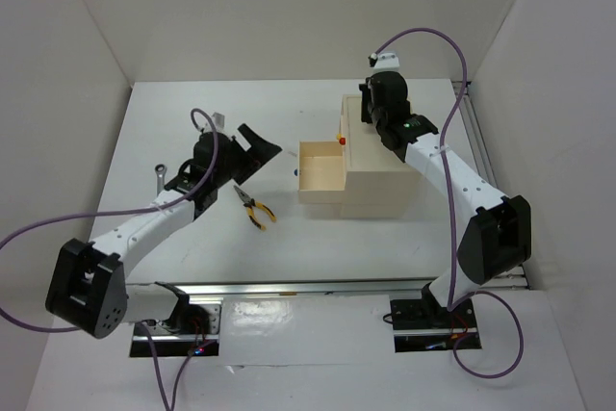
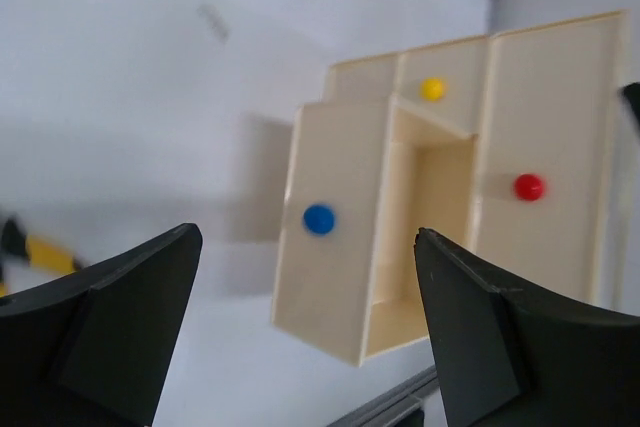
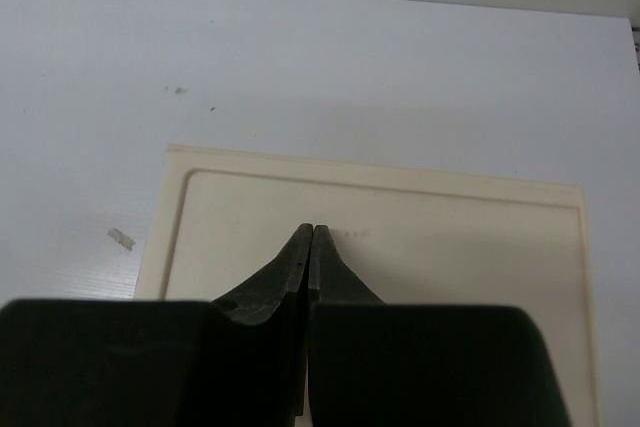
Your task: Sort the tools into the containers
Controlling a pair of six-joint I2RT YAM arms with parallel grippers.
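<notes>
Our left fingers (image 1: 262,141) hang spread and empty above the bench (image 1: 173,113); our right fingers (image 3: 312,247) are pressed together over the box (image 1: 385,185) top. One drawer (image 1: 318,178) stands pulled out. The pliers (image 1: 255,209) lie beside the left fingers, a wrench (image 1: 162,173) nearer the left edge.

Beige box (image 1: 373,188), yellow-black pliers (image 1: 255,208), blue knob (image 2: 319,218)

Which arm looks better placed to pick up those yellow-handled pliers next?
Left, probably. The left claw is open and hangs close to the pliers on the table, while the right claw is shut above the top of the drawer box, farther away.
</notes>
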